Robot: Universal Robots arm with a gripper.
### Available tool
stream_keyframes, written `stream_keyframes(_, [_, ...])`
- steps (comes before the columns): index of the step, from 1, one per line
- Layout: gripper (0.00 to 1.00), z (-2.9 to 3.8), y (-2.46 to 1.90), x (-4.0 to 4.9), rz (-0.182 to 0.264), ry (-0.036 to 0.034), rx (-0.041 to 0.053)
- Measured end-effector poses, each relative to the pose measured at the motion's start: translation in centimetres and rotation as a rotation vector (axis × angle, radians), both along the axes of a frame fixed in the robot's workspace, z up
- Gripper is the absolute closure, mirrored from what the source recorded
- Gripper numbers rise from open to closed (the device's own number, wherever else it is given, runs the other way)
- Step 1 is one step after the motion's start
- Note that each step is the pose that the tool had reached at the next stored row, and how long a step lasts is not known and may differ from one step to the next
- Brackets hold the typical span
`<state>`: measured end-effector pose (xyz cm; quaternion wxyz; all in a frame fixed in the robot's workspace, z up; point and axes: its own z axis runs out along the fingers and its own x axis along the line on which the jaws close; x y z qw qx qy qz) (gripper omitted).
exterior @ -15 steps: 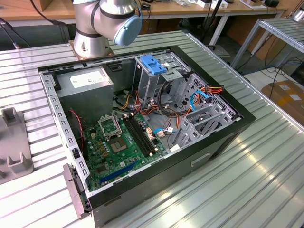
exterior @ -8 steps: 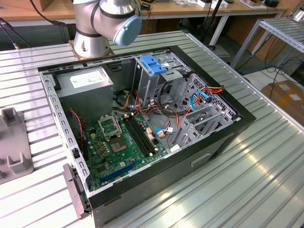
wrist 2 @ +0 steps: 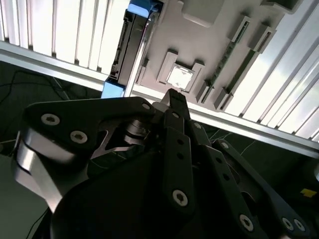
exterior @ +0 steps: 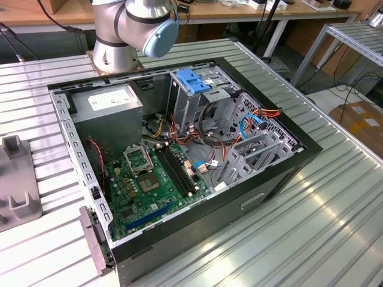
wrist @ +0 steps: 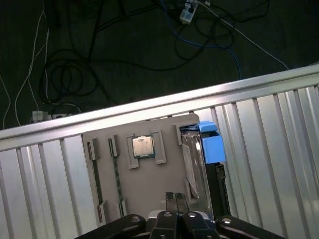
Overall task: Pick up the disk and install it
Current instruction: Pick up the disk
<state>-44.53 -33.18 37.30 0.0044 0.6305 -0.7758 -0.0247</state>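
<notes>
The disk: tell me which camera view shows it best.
The first wrist view: the disk stands on edge in the grey holder, with its blue rail and metal body visible. The second wrist view shows the disk edge-on. The exterior view catches the holder's corner.

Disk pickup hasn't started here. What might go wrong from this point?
1. The disk stands on edge in a narrow slot of the grey tray. The end effector, fingers together, hangs beside it over the tray's middle, so a misaligned descent might strike the slot wall or the chip.
2. Loose cables lie around the case's drive cages and might snag the disk during installation.
</notes>
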Motion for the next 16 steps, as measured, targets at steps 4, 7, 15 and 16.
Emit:
stream_keyframes(4, [0.90,-0.01,0.01,0.00,0.050,0.0000,0.0000])
stream_keyframes(7, [0.90,-0.02,0.02,0.00,0.085,0.0000,0.0000])
stream_keyframes(15, [0.90,-0.02,0.17,0.04,0.115,0.0001,0.0000])
stream_keyframes(16, [0.90,-0.03,0.27,0.07,0.115,0.0000,0.0000])
